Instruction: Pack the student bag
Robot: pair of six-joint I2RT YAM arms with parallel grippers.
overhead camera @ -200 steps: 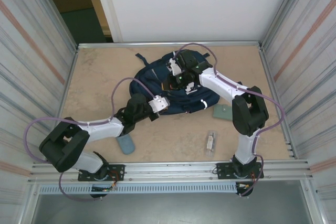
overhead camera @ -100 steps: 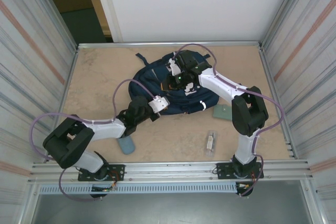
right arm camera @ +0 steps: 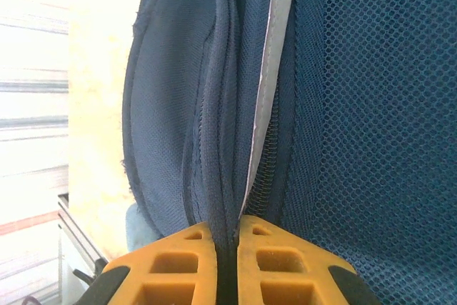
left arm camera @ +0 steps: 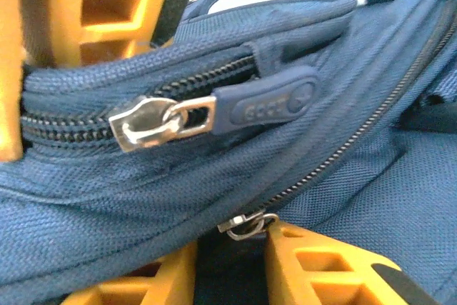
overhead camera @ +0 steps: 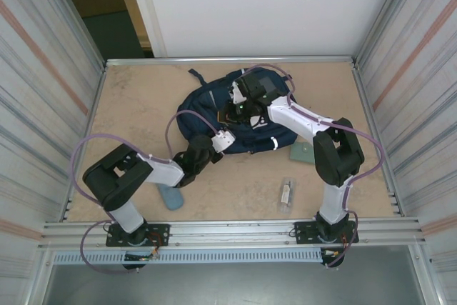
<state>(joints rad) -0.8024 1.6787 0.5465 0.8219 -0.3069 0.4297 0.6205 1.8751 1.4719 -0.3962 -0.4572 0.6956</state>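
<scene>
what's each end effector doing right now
left end effector: closed on a fold of the student bag, by a small zipper pull
right end effector: closed on the student bag's edge

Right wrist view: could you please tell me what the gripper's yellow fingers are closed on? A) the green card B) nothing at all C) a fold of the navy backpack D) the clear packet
C: the right gripper is pinched shut on a seam fold of the navy backpack, beside its mesh panel.
</scene>
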